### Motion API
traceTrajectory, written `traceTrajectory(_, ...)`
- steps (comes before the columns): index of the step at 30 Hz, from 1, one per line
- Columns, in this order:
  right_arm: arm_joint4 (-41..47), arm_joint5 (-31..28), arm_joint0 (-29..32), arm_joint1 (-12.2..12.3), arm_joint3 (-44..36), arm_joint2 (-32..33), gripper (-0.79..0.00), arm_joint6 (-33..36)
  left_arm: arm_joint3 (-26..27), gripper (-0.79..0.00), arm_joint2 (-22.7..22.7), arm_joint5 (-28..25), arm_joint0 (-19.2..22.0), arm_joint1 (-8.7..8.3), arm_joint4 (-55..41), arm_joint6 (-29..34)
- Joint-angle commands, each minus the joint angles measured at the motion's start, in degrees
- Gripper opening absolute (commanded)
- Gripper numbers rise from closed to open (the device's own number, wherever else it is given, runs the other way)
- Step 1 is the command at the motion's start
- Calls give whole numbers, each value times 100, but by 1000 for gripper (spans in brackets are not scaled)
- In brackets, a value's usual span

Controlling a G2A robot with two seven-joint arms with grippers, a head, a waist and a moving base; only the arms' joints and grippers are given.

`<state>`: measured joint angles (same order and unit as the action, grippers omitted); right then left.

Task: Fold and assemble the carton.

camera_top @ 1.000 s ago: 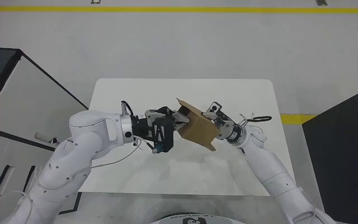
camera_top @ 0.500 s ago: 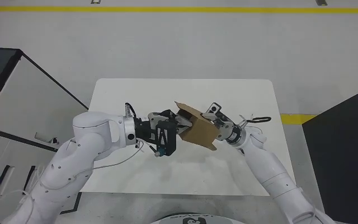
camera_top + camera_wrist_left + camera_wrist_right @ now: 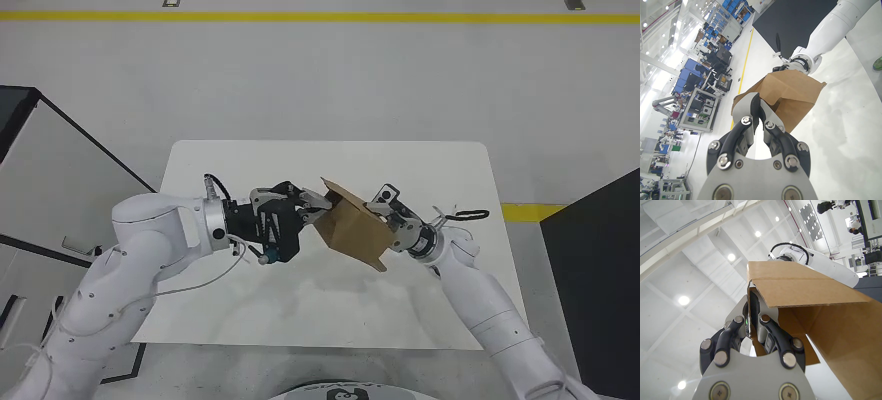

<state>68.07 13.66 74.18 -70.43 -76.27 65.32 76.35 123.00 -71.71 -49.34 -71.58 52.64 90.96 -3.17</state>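
Right gripper is clamped on the carton, one cardboard wall pinched between its fingers. Left gripper has its fingers pressed together at the opposite flap, seemingly gripping nothing. The carton hangs tilted over the middle of the white table, between both grippers.

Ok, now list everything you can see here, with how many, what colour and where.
Brown cardboard carton: one, brown, over the table's middle, between the two arms, flaps partly open.
White rectangular table: one, white, under both arms.
Yellow floor line: one long stripe, yellow, on the grey floor beyond the table.
Black panel: one, black, on the floor off the table's right side.
Left tool: one, silver and black, shut, tip at the carton's flap.
Right tool: one, silver and black, shut on the carton's wall edge.
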Motion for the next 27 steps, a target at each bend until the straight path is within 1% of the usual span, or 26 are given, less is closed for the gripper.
traceTrajectory(1, -7, 1, -2, 2, -12, 2, -785, 51, -20, -785, 3, 12, 3, 1, -1, 1)
traceTrajectory(13, -14, 10, -23, 5, -7, -12, -785, 300, -51, -785, 112, 0, 47, 16, -56, -52)
traceTrajectory(27, -12, 60, -30, 3, 27, -35, -785, 254, -63, -785, 151, -13, 61, 22, -87, -106)
